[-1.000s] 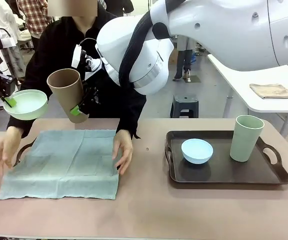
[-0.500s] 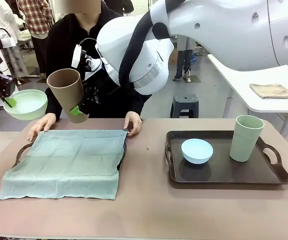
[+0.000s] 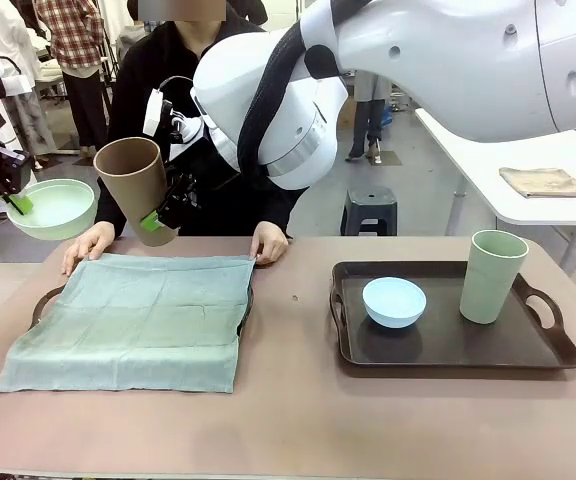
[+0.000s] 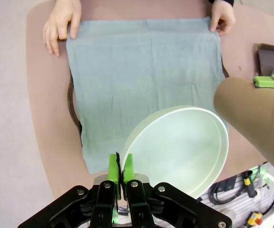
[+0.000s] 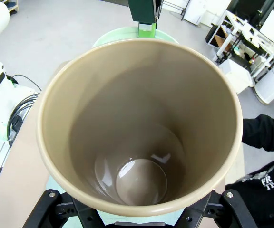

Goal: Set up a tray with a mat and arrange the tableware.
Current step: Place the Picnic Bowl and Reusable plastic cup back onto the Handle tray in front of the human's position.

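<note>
My left gripper (image 3: 18,203) hangs at the far left, above the table, shut on the rim of the pale green bowl (image 3: 53,208); the left wrist view has its green pads (image 4: 113,167) pinching that bowl (image 4: 180,147). Beside it, my right gripper (image 3: 153,222) is shut on the tilted tan-brown cup (image 3: 133,185), whose inside (image 5: 141,128) faces the right wrist camera. Below both, a grey-green mat (image 3: 128,320) covers the left tray (image 3: 46,298). The person's hands (image 3: 268,243) hold its far corners. The right tray (image 3: 448,345) carries the light blue bowl (image 3: 394,301) and the pale green cup (image 3: 493,277).
The person stands at the far edge behind the mat. A white side table with a folded cloth (image 3: 548,181) stands at the back right, and a dark stool (image 3: 368,212) behind the table. Bare tabletop lies between the two trays and along the front.
The person's hands moved from the mat's sides to its far corners and drew it flat over the left tray. Both arms kept still with bowl and cup.
</note>
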Available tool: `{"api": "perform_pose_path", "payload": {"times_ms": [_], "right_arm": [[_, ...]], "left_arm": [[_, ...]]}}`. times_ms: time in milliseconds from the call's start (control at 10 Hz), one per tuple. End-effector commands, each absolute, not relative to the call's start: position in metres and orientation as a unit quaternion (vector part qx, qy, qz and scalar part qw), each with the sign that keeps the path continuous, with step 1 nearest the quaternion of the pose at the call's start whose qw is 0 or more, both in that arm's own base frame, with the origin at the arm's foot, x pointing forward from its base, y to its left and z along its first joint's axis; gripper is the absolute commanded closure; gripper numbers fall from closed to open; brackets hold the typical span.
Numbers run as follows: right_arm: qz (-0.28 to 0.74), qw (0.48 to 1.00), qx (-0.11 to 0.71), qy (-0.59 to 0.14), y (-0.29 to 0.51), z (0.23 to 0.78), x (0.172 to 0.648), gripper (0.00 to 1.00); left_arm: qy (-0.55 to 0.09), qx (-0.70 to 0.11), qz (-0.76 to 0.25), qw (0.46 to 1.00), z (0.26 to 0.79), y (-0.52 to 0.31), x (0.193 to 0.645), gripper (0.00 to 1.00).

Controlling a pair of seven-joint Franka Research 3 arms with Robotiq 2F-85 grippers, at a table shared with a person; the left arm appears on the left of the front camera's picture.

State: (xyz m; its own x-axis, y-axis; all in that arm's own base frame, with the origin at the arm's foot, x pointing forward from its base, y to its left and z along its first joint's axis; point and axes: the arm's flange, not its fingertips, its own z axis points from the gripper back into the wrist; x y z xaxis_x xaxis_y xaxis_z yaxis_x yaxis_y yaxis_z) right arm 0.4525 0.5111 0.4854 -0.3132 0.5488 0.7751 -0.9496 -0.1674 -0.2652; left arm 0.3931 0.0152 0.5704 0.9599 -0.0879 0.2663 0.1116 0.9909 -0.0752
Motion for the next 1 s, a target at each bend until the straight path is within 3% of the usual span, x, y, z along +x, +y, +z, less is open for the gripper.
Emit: {"api": "perform_pose_path", "payload": {"times_ms": [0,400,500,900], "right_arm": [[0.717,0.517,0.267,-0.383,0.514,0.487,0.456,1.00],[0.717,0.517,0.267,-0.383,0.514,0.487,0.456,1.00],[0.717,0.523,0.265,-0.378,0.511,0.485,0.452,0.19],[0.664,0.561,0.340,-0.360,0.485,0.406,0.483,0.19]], "left_arm": [[-0.140,-0.046,-0.050,0.988,0.572,0.014,0.393,1.00],[-0.140,-0.046,-0.050,0.988,0.572,0.014,0.393,1.00],[-0.132,-0.045,-0.050,0.989,0.570,0.015,0.393,0.96],[-0.060,-0.054,-0.042,0.996,0.478,0.023,0.434,0.96]]}}
